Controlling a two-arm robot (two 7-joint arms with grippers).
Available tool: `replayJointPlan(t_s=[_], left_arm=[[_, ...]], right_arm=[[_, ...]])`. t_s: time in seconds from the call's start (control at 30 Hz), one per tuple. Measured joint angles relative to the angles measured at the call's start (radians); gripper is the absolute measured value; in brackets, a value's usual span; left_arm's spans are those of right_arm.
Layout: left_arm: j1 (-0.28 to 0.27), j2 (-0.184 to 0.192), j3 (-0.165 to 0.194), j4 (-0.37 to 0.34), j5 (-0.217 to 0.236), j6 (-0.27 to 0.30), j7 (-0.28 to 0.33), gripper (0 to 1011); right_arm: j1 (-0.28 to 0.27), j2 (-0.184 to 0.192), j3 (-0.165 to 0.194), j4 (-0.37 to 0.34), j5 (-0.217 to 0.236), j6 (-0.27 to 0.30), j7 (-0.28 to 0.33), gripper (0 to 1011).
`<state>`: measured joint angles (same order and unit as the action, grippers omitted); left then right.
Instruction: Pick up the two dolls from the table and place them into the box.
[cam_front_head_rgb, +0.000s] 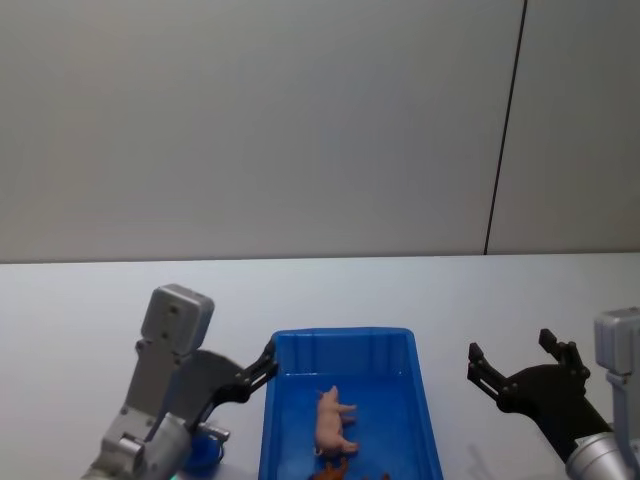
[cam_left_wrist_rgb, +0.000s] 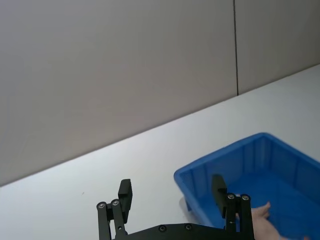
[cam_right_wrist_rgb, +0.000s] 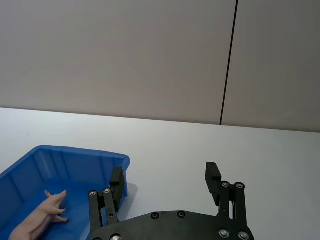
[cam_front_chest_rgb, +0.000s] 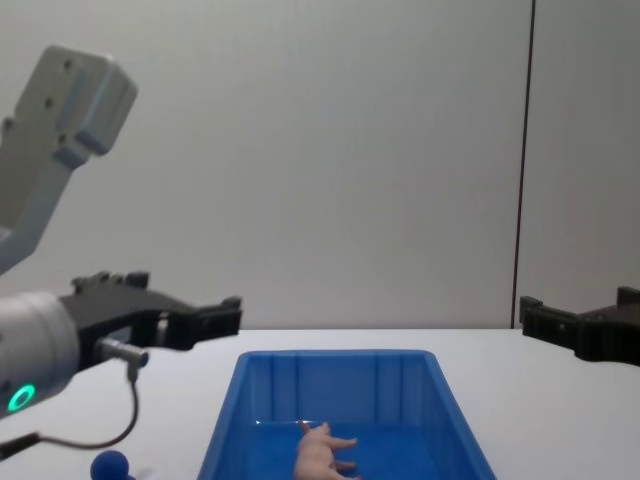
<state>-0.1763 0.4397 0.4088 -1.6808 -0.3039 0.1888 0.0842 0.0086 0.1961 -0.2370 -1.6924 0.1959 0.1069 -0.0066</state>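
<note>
The blue box (cam_front_head_rgb: 340, 338) sits on the white table (cam_front_head_rgb: 80, 300) right in front of me. The pink pig doll (cam_front_head_rgb: 335, 420) lies inside it on its side, also seen as the pig (cam_front_chest_rgb: 322, 452) from the chest. The dark blue doll (cam_front_chest_rgb: 110, 466) stands on the table left of the box, under my left arm, and shows as the blue doll (cam_front_head_rgb: 205, 452) from the head. My left gripper (cam_front_head_rgb: 262, 370) hangs open and empty above the box's left rim. My right gripper (cam_front_head_rgb: 511, 347) hovers open and empty over the table to the right of the box.
A small brown-orange thing (cam_front_head_rgb: 335, 470) lies in the box beside the pig, at the near end. A plain grey wall (cam_front_head_rgb: 300, 120) with a dark vertical seam rises behind the table. Bare tabletop stretches behind the box and on both sides.
</note>
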Motion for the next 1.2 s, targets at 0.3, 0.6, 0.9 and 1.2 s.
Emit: replayJointPlan(t_s=[0.3, 0.6, 0.9, 1.2], left_arm=[[0.038, 0.030, -0.019, -0.012, -0.051, 0.064, 0.047, 1001], [0.062, 0.040, -0.030, 0.005, -0.082, 0.098, 0.071, 1001], [0.066, 0.034, -0.036, 0.058, -0.103, 0.103, 0.069, 1001], [0.060, 0.020, -0.039, 0.118, -0.121, 0.087, 0.044, 968]], right_arm=[[-0.001, 0.001, 0.001, -0.001, 0.001, -0.001, -0.001, 1001], [-0.002, 0.001, 0.001, -0.002, 0.001, -0.001, -0.002, 1001], [-0.002, 0.001, 0.001, -0.002, 0.001, -0.001, -0.003, 1001], [-0.002, 0.001, 0.001, -0.002, 0.001, -0.001, -0.003, 1001]])
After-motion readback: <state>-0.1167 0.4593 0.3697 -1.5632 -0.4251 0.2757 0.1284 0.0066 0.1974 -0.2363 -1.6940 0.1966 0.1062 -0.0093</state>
